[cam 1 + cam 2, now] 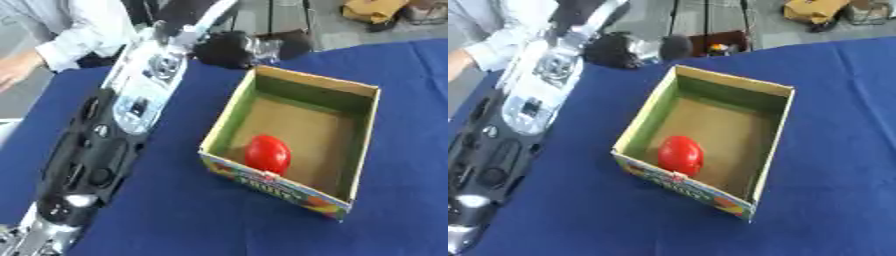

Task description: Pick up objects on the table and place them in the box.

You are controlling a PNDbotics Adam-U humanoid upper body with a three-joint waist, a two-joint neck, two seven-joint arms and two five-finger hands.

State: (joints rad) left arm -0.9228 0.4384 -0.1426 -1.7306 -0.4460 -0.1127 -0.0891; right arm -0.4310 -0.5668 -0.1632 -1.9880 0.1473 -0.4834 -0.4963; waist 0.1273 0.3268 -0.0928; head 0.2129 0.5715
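A red object [267, 154] already lies in the box [363, 125]. The left hand [229, 48] reaches beyond the box's far corner over the blue surface [175, 210]; its fingers' state I cannot tell. Next likely calls for another pick-up

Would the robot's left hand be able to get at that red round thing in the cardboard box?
Probably yes. The open-topped cardboard box has nothing covering the red round object, and the left hand sits just beyond the box's far corner.
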